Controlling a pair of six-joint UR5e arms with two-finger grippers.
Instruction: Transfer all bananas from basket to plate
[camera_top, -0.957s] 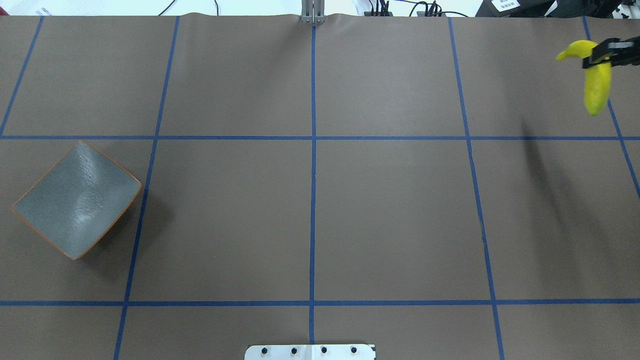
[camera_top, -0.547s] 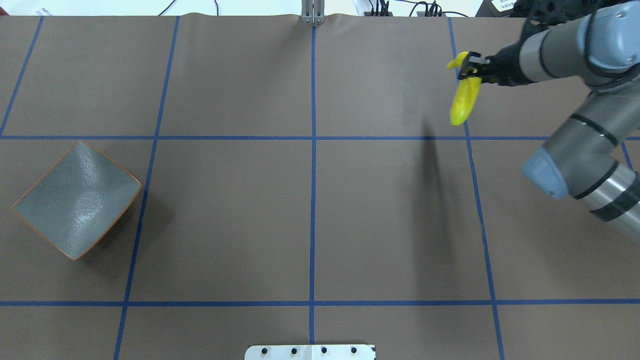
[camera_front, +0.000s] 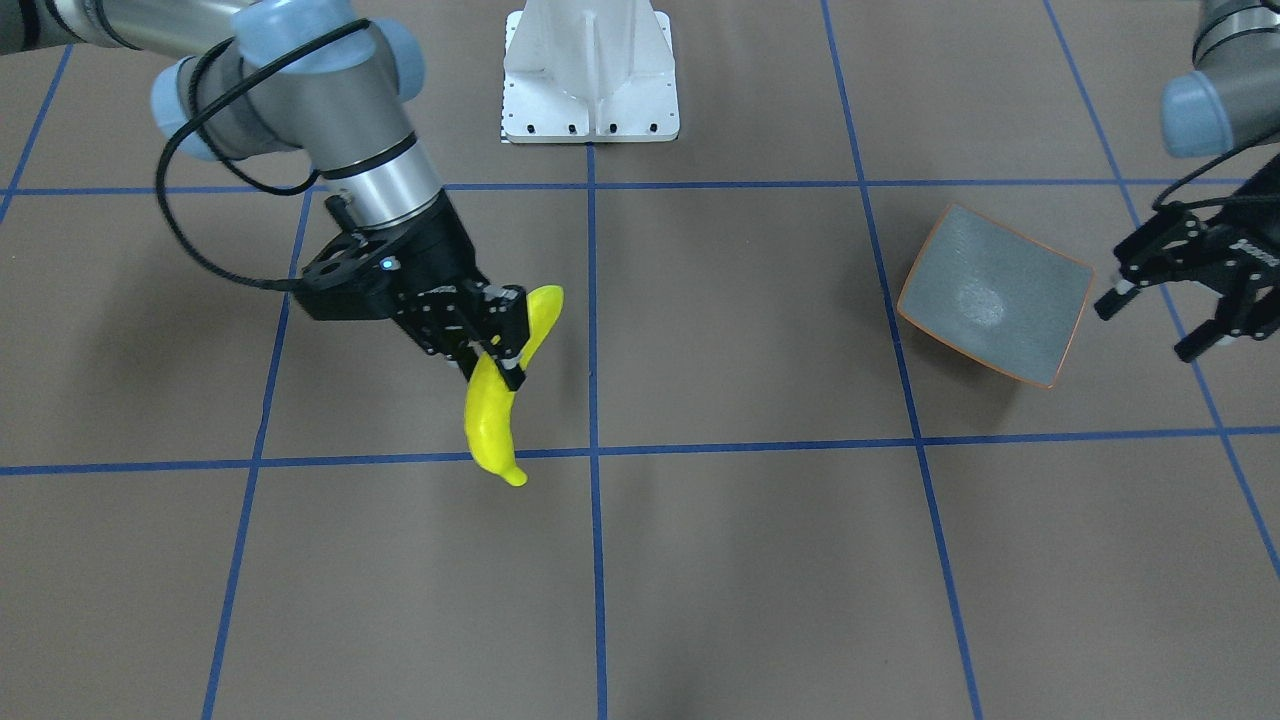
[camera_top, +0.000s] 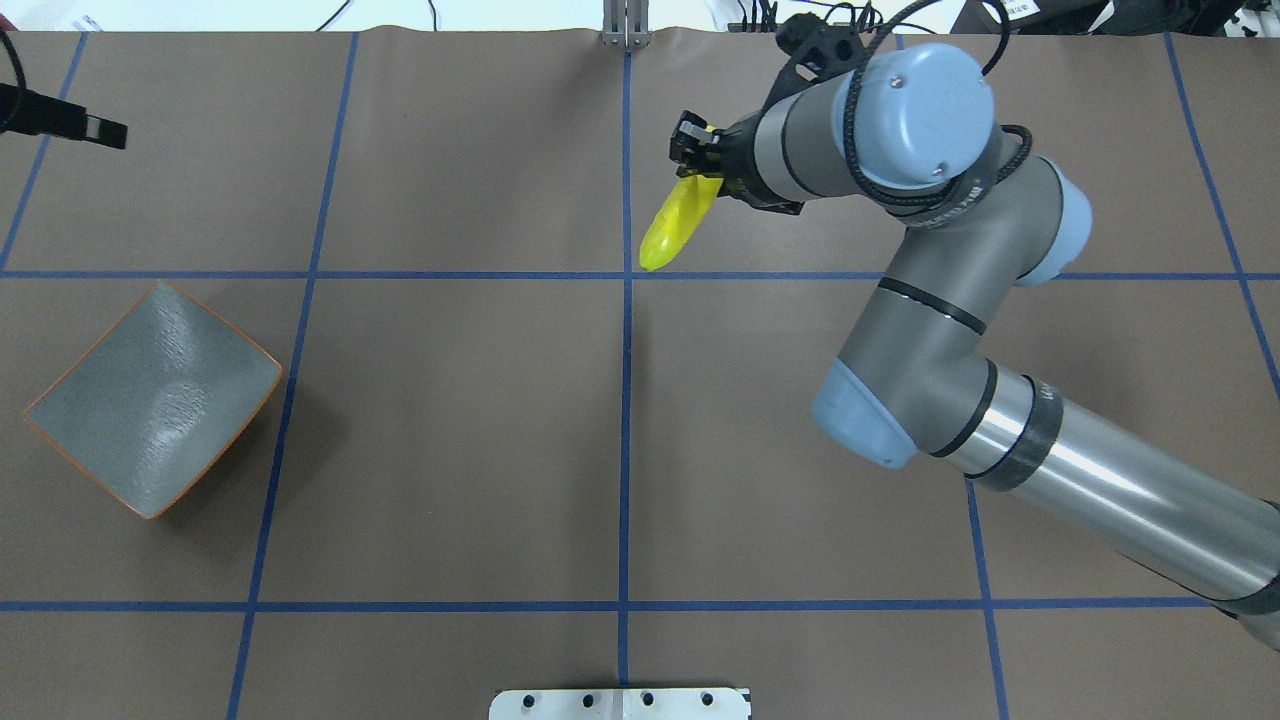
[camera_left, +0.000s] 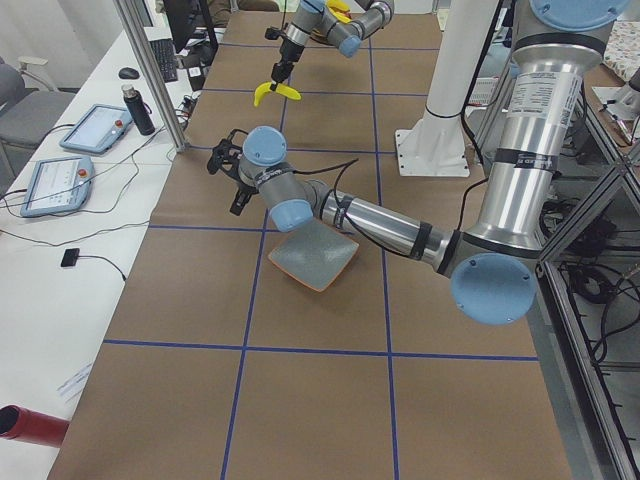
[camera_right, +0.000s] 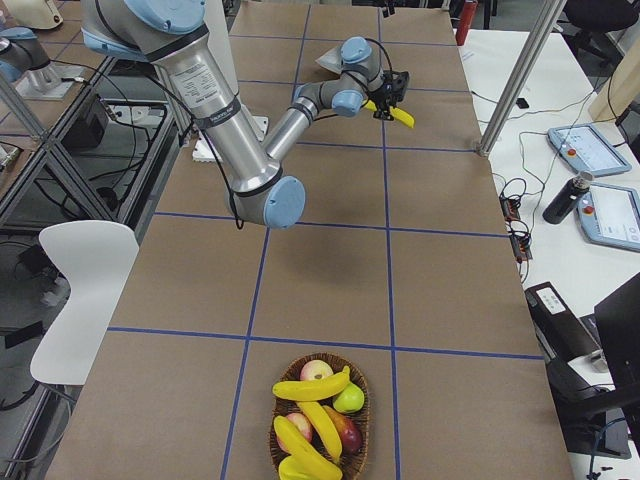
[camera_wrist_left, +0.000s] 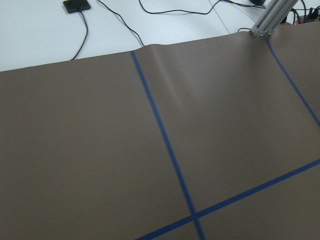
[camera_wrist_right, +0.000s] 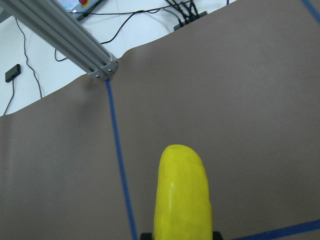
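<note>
Within right hand (camera_front: 510, 345), a banana (camera_front: 490, 420).

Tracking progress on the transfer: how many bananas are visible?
5. One banana held by the right gripper; four bananas in the basket; more may lie hidden.

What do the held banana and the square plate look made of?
Banana in the right tool: likely plastic; uniform bright yellow, glossy, no blemishes. Plate: likely glazed ceramic; grey-blue with a soft highlight, thin orange-brown rim; melamine can't be ruled out.
</note>
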